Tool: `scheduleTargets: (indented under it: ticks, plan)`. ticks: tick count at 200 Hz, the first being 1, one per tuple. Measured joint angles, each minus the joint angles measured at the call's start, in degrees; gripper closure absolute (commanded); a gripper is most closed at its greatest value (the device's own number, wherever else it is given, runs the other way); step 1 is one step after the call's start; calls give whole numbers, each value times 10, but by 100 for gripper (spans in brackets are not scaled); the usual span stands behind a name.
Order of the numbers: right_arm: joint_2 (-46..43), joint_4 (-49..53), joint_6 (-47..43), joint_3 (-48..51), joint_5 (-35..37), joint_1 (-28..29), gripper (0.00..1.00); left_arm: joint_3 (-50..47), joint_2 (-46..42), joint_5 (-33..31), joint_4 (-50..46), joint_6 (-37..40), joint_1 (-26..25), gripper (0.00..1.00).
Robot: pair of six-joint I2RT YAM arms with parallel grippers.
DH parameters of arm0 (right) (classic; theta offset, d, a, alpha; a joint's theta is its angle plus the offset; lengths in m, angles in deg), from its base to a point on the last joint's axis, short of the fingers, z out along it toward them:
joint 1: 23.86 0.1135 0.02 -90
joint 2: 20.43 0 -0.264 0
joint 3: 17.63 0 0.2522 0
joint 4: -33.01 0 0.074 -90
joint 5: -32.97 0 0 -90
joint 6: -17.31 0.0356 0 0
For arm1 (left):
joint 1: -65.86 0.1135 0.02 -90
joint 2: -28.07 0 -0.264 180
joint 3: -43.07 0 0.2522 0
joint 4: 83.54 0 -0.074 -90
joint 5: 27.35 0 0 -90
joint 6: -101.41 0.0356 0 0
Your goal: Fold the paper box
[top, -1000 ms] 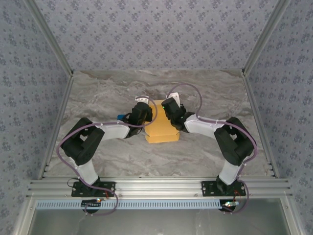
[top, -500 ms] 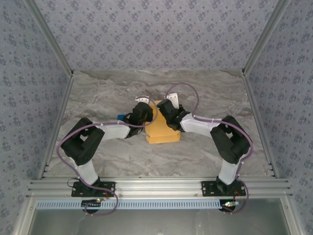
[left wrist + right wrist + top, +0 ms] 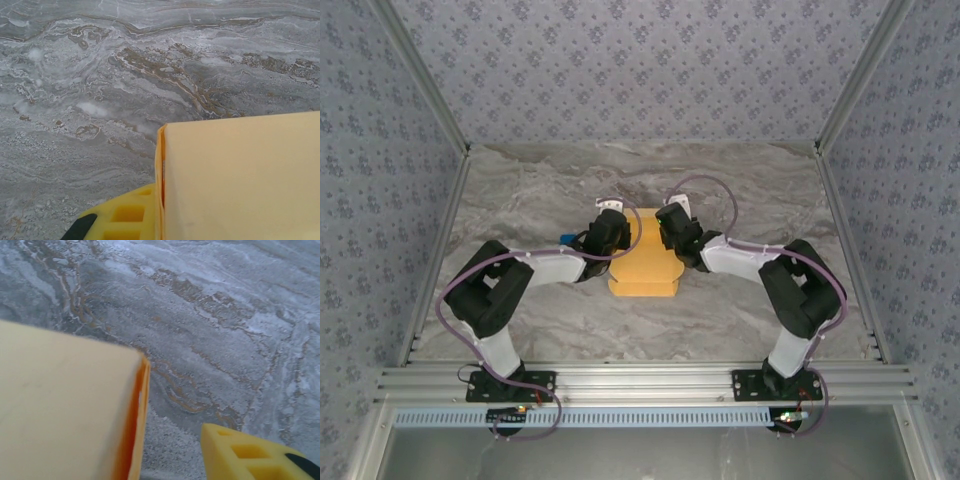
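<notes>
At the middle of the table (image 3: 550, 190), about midway between its left and right edges, the paper box (image 3: 645, 268) lies as a yellow-orange squarish shape with notched corners on the side toward the near edge. Its far part is covered by both wrists, so you cannot see how the flaps stand there. The left gripper (image 3: 617, 235) sits at the box's left far corner and the right gripper (image 3: 670, 228) at its right far corner; from above their fingertips are hidden under the black housings. In the left wrist view, one yellow finger (image 3: 127, 217) shows at the bottom edge, cut off by the frame, lying right against an upright cardboard fold of the paper box (image 3: 240, 180). The other finger is behind the panel, but this gripper grips the cardboard. In the right wrist view, the paper box (image 3: 60, 405) is blurred and close, its doubled orange edge showing. One yellow finger (image 3: 245, 452) stands apart from it with bare marble between; its partner is hidden, so you cannot tell that gripper's opening. A small blue object (image 3: 566, 238) peeks out beside the left arm, mostly covered.
</notes>
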Motion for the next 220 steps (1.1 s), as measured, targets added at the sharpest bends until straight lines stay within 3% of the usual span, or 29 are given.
scheduleTargets:
  ticks: [47,88,120,171,220]
  plan:
    - [-22,-13,-2,20,-50,-3,39,2,0,-1,0,0,0,100]
    - [-34,-20,-3,29,-73,-5,39,3,0,-4,0,0,1,100]
    - [-53,-34,-15,59,-113,-16,57,4,0,-4,0,0,1,100]
    - [-60,-60,-48,71,-184,-47,61,10,0,-4,0,0,1,100]
    - [-42,-63,-59,57,-177,-52,73,10,0,-4,0,0,1,100]
